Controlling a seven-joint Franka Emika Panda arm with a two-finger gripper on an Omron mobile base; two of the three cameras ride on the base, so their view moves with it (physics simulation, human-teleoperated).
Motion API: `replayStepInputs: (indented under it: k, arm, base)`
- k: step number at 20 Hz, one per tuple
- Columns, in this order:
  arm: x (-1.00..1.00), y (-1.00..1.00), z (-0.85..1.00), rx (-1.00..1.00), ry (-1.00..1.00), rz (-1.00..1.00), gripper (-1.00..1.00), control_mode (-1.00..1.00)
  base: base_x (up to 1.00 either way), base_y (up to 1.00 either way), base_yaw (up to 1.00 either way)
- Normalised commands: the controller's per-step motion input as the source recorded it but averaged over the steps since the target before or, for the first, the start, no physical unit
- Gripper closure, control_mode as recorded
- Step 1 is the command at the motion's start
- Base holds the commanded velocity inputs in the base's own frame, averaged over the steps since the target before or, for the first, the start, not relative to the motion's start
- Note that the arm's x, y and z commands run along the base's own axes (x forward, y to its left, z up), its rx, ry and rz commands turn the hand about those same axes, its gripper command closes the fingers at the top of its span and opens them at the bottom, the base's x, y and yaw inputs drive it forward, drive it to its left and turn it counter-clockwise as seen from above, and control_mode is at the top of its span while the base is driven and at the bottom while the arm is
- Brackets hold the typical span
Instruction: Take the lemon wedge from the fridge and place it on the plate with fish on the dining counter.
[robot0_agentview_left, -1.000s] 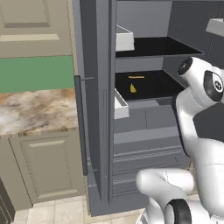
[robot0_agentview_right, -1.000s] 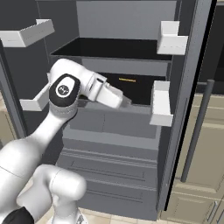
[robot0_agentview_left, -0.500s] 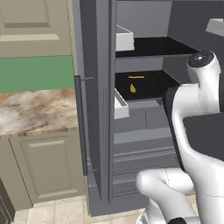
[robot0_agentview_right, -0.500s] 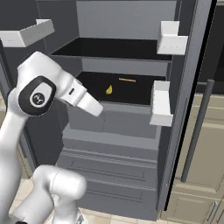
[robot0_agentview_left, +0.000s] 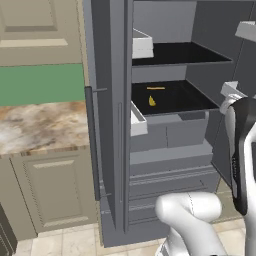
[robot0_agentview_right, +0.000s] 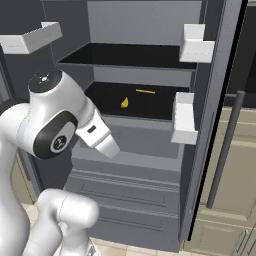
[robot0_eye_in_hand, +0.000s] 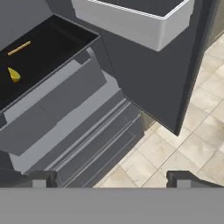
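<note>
Fridge: the fridge (robot0_agentview_right: 145, 150) stands with both doors swung wide, and I take it as my landmark; its dark shelves, grey lower drawers (robot0_agentview_right: 125, 200) and white door bins (robot0_agentview_right: 186, 117) are all on show.
Lemon wedge: the lemon wedge (robot0_agentview_right: 124, 103) lies on the lower of the fridge's two dark shelves (robot0_agentview_left: 167, 97), towards the left part of it as the right base view shows it, untouched and by itself. From my hand it sits at the far left of that shelf (robot0_eye_in_hand: 14, 75); the left base view has it near the shelf's middle (robot0_agentview_left: 152, 101).
Thin stick: a slim orange-yellow strip (robot0_agentview_right: 145, 91) lies on the same fridge shelf, behind the wedge and apart from it.
My pincer: my pincer (robot0_eye_in_hand: 111, 178) hangs outside the fridge, low before its drawers, with the two dark tips spread wide and nothing between them. It is well apart from the wedge.
What my hand looks at: the fridge's grey drawer fronts (robot0_eye_in_hand: 74, 122), the edge of the open right-hand door with a white bin (robot0_eye_in_hand: 135, 19) on it, and pale floor tiles (robot0_eye_in_hand: 188, 131) beside the fridge's foot.
My arm: my white arm (robot0_agentview_right: 55, 135) is folded in front of the fridge's left half, reaching up to the height of the wedge's shelf.
Beside the fridge: a marbled beige-brown tabletop (robot0_agentview_left: 40, 127) over a beige cabinet door (robot0_agentview_left: 52, 187) sits just left of the fridge, with a green wall band (robot0_agentview_left: 40, 85) above it.
</note>
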Motion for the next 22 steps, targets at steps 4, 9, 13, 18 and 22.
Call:
replayStepInputs:
  k: [4, 9, 13, 18, 22]
  arm:
    - [0.00, 0.00, 0.00, 0.00, 0.00, 0.00, -1.00, -1.00]
    - [0.04, 0.08, 0.00, -0.01, 0.00, 0.00, -1.00, -1.00]
    - [0.35, 0.13, 0.00, 0.00, 0.00, 0.00, -1.00, -1.00]
    - [0.00, 0.00, 0.00, 0.00, 0.00, 0.00, -1.00, 1.00]
    - [0.00, 0.00, 0.00, 0.00, 0.00, 0.00, -1.00, 1.00]
  base:
    - [0.00, 0.00, 0.00]
    - [0.00, 0.00, 0.00]
    - [0.00, 0.00, 0.00]
    - [0.05, 0.08, 0.37]
    - [0.00, 0.00, 0.21]
